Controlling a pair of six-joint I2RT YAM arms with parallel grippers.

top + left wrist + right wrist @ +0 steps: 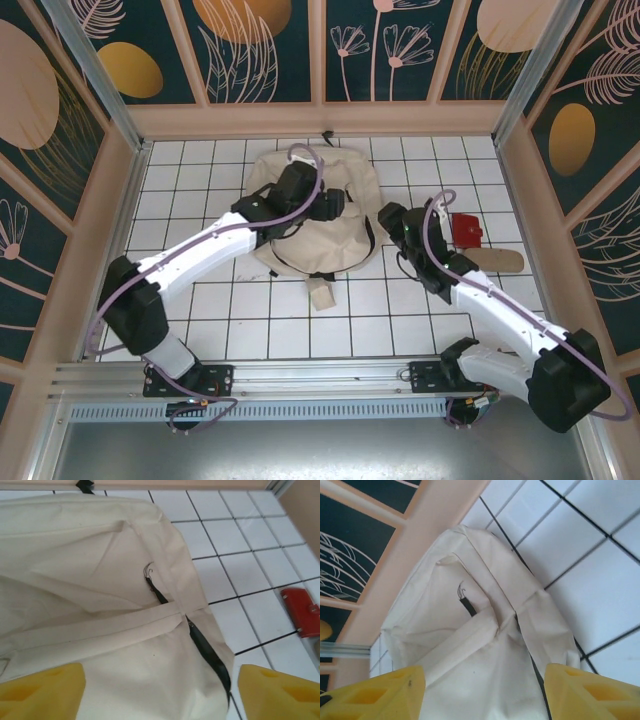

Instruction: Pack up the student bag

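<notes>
The left end effector [160, 695] hung with its blocky yellow fingers [42, 692] spread wide, gripping nothing. The student bag [100, 580] lay beneath and ahead of it, a soft, creased cream canvas crossed by a flat strap and a dark zipper line. The right end effector [482, 692] was likewise wide and empty over the same limp fabric, near a rounded corner. Off to the left end effector's right, a flat red case [302, 611] lay on the glossy white-tiled worktop [235, 530].
</notes>
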